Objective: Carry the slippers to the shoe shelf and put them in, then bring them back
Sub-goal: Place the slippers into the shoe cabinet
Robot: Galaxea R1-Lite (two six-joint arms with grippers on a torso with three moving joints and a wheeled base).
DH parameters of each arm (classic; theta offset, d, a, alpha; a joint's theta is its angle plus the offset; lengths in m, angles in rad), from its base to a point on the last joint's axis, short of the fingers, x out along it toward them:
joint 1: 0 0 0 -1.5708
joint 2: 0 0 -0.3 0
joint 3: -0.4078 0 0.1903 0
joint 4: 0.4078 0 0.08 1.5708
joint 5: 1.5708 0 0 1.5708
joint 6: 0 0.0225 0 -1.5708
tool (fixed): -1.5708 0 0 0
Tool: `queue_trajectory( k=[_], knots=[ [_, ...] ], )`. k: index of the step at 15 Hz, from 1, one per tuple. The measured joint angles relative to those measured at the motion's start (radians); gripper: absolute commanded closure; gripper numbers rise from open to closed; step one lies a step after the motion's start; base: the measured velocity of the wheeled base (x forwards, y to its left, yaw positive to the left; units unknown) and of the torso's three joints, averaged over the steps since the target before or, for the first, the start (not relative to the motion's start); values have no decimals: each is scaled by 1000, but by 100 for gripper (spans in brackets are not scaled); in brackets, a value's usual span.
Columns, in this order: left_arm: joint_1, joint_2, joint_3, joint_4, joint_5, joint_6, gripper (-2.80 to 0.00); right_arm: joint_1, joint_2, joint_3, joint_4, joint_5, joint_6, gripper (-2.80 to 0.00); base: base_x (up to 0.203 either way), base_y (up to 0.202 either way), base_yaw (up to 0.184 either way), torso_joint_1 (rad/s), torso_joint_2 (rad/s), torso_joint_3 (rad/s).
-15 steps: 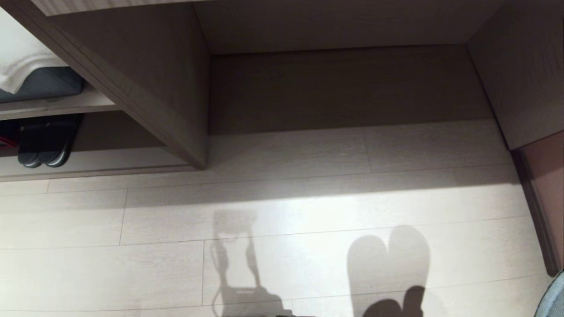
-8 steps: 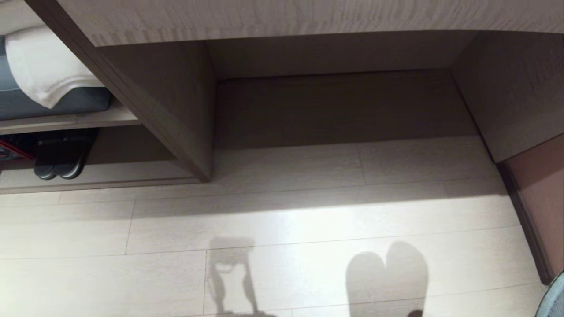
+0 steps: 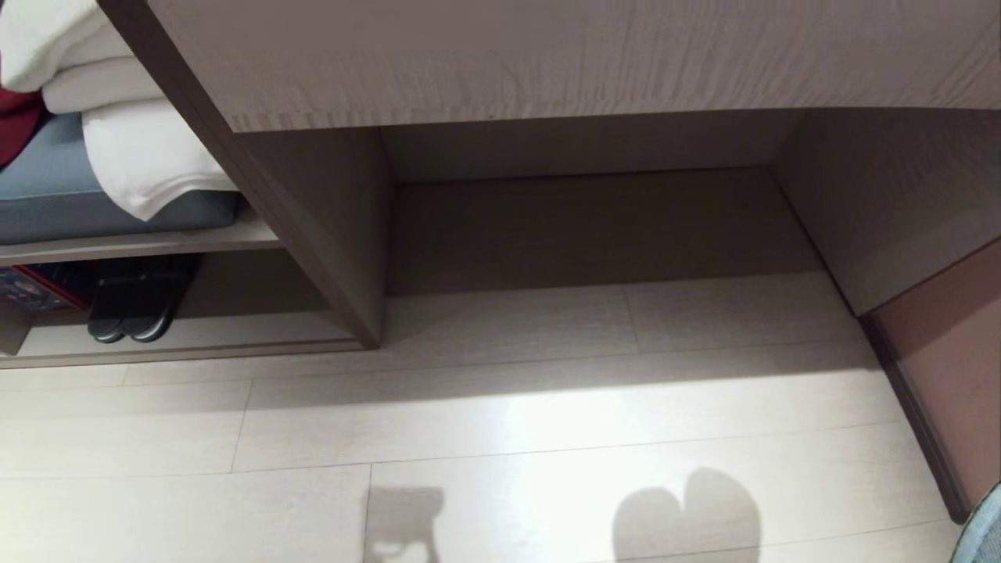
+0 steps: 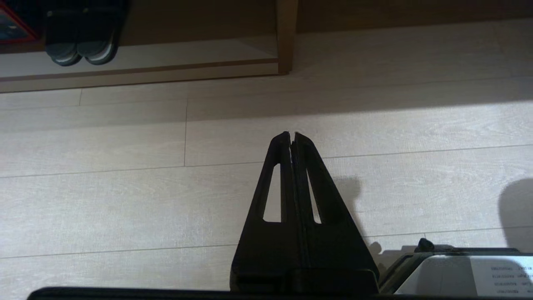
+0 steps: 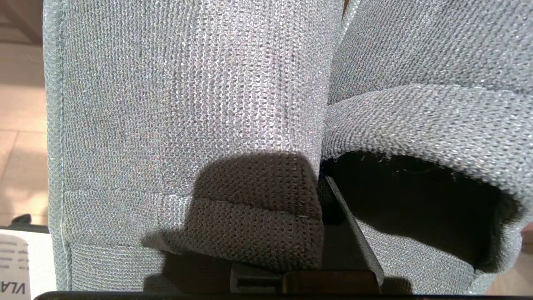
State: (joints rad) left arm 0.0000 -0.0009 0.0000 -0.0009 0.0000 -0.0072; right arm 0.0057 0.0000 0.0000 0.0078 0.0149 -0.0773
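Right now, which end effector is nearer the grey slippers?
Right. The right end effector is shut on the slippers, holding both. The left end effector hangs shut and empty over bare floor, no grey slipper near it.

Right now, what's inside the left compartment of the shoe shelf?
On the lower level of the shoe shelf, a dark pair of slippers with something red beside it. Above: folded white towels on a grey-blue cushion. The rest is out of view.
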Motion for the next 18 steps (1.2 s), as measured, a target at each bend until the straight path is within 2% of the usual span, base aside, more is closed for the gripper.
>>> queue_trajectory(
  k=[18],
  knots=[
    [0, 0, 0, 0, 0, 0, 0, 0, 0, 0, 0, 0, 0, 0, 0, 0, 0, 3, 2, 203]
  ],
)
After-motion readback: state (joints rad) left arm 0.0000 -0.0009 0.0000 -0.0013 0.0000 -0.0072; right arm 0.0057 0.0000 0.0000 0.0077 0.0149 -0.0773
